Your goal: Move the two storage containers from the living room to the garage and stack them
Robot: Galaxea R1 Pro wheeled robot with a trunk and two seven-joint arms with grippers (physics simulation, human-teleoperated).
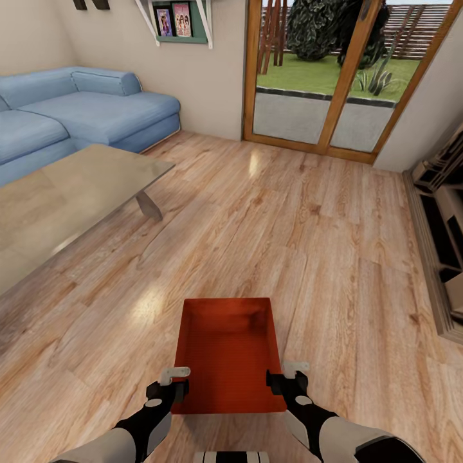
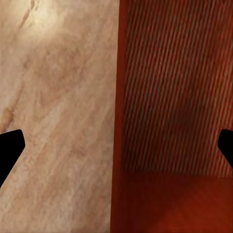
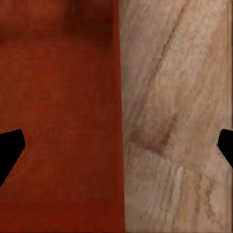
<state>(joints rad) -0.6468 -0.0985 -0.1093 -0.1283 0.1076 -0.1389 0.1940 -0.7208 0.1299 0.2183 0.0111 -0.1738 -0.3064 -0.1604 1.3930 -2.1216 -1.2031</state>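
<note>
Nearest the head camera, the left gripper (image 1: 175,381) and the right gripper (image 1: 287,378) flank the near corners of an orange-red storage container (image 1: 228,354) on the light wood plank floor (image 1: 308,244) of the living room. In each wrist view the dark fingers (image 2: 9,148) stand spread wide, one either side of a container wall (image 2: 118,121), not pinching it. A beige coffee table (image 1: 71,193), blue sofa (image 1: 77,116) and glass doors (image 1: 321,77) lie beyond.
</note>
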